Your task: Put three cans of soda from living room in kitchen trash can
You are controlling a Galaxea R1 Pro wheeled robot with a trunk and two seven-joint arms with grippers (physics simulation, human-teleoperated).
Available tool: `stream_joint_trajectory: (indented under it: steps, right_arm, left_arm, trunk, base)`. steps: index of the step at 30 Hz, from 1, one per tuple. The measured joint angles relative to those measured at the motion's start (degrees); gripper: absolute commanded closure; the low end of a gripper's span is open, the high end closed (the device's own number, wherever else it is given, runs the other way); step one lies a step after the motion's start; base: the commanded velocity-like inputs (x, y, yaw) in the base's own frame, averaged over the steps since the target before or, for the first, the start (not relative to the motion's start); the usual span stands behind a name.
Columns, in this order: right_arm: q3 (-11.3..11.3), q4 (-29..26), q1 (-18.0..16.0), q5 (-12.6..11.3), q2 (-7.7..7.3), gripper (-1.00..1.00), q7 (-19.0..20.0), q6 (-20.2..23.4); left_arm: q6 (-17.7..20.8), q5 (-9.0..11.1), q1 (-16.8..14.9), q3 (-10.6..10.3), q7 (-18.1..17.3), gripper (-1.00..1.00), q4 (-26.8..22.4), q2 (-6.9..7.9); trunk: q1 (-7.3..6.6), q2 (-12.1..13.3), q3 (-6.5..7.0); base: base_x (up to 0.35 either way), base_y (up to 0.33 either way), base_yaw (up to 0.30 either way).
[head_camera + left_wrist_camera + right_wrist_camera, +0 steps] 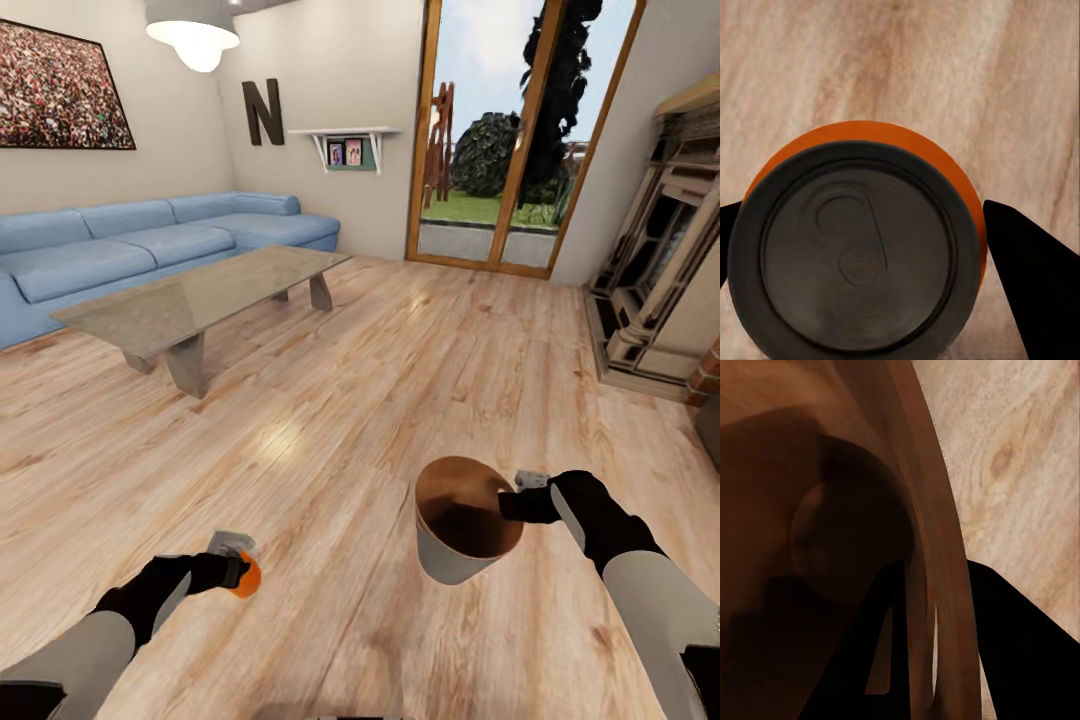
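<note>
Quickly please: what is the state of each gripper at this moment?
Left gripper: closed on the orange soda can.
Right gripper: closed on the rim of the trash can.

Sofa (150, 245) along far left wall, coffee table (200, 295) just before it. Glass doors (515, 130) far centre-right; fireplace (665, 260) against right wall. Near foreground: left gripper (235, 570) low left, soda can (245, 575) between its fingers, above floor (350, 400). Trash can (465, 520) right of centre, tilted; right gripper (515, 503) at its right rim, one finger inside, one outside
</note>
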Motion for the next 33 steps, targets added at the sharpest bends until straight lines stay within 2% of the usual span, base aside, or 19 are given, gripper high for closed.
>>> stream_joint_trajectory:
  steps: [1, 3, 5, 8, 9, 10, 11, 15, 16, 17, 18, 21, 22, 23, 24, 27, 30, 31, 33]
  right_arm:
    - [0.09, 0.01, 0.00, -0.18, 0.02, 1.00, 0.02, 0.07]
    - [0.23, 0.03, 0.00, -0.26, 0.10, 1.00, 0.02, 0.09]
    - [1.30, 0.07, 0.00, -0.07, 0.15, 1.00, 0.01, 0.09]
    - [3.80, 0.07, 0.00, -0.17, 0.19, 1.00, -0.01, 0.10]
    - [5.66, 0.10, 0.03, -0.08, 0.36, 1.00, 0.02, 0.09]
    - [6.07, 0.35, 0.03, -0.15, 0.53, 1.00, 0.03, 0.16]
    - [6.19, 0.10, 0.00, -0.06, 0.72, 1.00, 0.00, 0.08]
    - [7.25, 0.14, 0.02, -0.51, 1.51, 1.00, -0.02, 0.17]
    - [8.09, 0.18, 0.02, -0.11, 1.73, 1.00, -0.01, 0.13]
    - [8.32, 0.18, 0.00, -0.12, 1.80, 1.00, -0.01, 0.12]
    - [8.60, 0.16, 0.00, -0.14, 1.91, 1.00, -0.01, 0.09]
    - [8.92, 0.19, -0.01, -0.43, 2.07, 1.00, 0.02, 0.15]
    - [8.99, 0.21, -0.01, -0.33, 2.10, 1.00, 0.01, 0.13]
    - [9.09, 0.23, -0.01, -0.14, 2.18, 1.00, 0.00, 0.09]
    - [9.12, 0.24, -0.01, -0.18, 2.21, 1.00, 0.01, 0.10]
    - [9.22, 0.31, 0.00, -0.01, 2.68, 1.00, 0.00, 0.06]
    - [9.24, 0.43, -0.01, -0.80, 3.18, 1.00, 0.02, 0.19]
    - [9.28, 0.57, 0.00, -0.38, 3.50, 1.00, 0.01, 0.16]
    - [9.32, 0.64, -0.01, -0.17, 3.95, 1.00, -0.01, 0.15]
  left_arm:
    - [0.96, 0.63, -2.83, 0.26, -0.60, 1.00, -0.49, 0.38]
    - [2.33, 0.48, -4.48, 0.22, -1.60, 1.00, -0.76, 0.83]
    - [4.67, 0.45, -8.52, 0.27, -2.70, 1.00, -1.04, 1.27]
    - [8.90, 0.12, -13.78, 0.21, -3.49, 1.00, -1.23, 1.64]
    - [12.48, -0.78, -17.22, -0.27, -4.35, 1.00, 0.04, 2.31]
    - [13.65, 0.08, -20.28, -0.03, -5.13, 1.00, -1.78, 2.44]
    - [14.69, -0.11, -21.13, -0.16, -6.21, 1.00, -1.35, 2.55]
    - [20.74, -0.67, -29.14, -0.87, -16.57, 1.00, -1.04, 2.78]
    - [24.29, -0.29, -33.92, -2.74, -21.57, 1.00, -0.82, 2.68]
    - [25.85, 0.10, -36.10, -3.94, -23.37, 1.00, -0.85, 2.59]
    - [28.56, -0.37, -38.41, -7.87, -26.53, 1.00, -0.71, 2.13]
    - [32.96, -0.08, -41.83, -15.02, -30.92, 1.00, -0.80, -0.30]
    - [34.21, -0.08, -42.62, -17.30, -32.19, 1.00, -0.78, -1.68]
    - [35.96, -1.02, -43.77, -21.02, -34.14, 1.00, -0.68, -4.36]
    - [37.72, 0.53, -44.26, -21.75, -34.95, 1.00, -0.73, -6.64]
    - [40.69, -0.13, -46.45, -24.88, -36.70, 1.00, -0.62, -10.66]
    - [43.04, 0.03, -48.61, -25.84, -37.44, 1.00, -0.58, -12.77]
    - [44.35, 0.16, -49.53, -26.19, -37.70, 1.00, -0.62, -13.94]
    - [45.08, 0.06, -50.19, -26.50, -37.87, 1.00, -0.61, -15.00]
  trunk:
    - [-0.23, 0.39, 0.20]
    - [-0.67, 1.20, 0.56]
    - [-1.11, 2.00, 0.92]
    - [-1.77, 3.20, 1.46]
    - [-1.97, 3.61, 1.61]
    - [-2.21, 4.00, 1.81]
    - [-2.43, 4.41, 1.99]
    - [-3.29, 6.02, 2.70]
    - [-3.52, 6.42, 2.88]
    - [-3.75, 6.81, 3.08]
    - [-3.97, 7.21, 3.25]
    - [-4.62, 8.42, 3.79]
    - [-4.84, 8.82, 3.96]
    - [-5.06, 9.22, 4.14]
    - [-5.28, 9.62, 4.32]
    - [-5.94, 10.82, 4.86]
    - [-6.60, 12.03, 5.40]
    - [-6.82, 12.43, 5.58]
    - [-7.26, 13.23, 5.94]
  base:
    - [0.000, 0.000, 0.000]
    - [0.000, 0.000, 0.000]
    - [0.000, 0.000, 0.000]
    - [0.000, 0.000, 0.000]
    - [0.000, 0.000, 0.000]
    - [0.000, 0.000, 0.000]
    - [0.000, 0.000, 0.000]
    - [0.000, 0.000, 0.000]
    - [0.000, 0.000, 0.000]
    - [0.000, 0.000, 0.000]
    - [0.000, 0.000, 0.000]
    - [0.000, 0.000, 0.000]
    - [0.000, 0.000, 0.000]
    - [0.000, 0.000, 0.000]
    - [0.000, 0.000, 0.000]
    - [0.000, 0.000, 0.000]
    - [0.000, 0.000, 0.000]
    - [0.000, 0.000, 0.000]
    - [0.000, 0.000, 0.000]
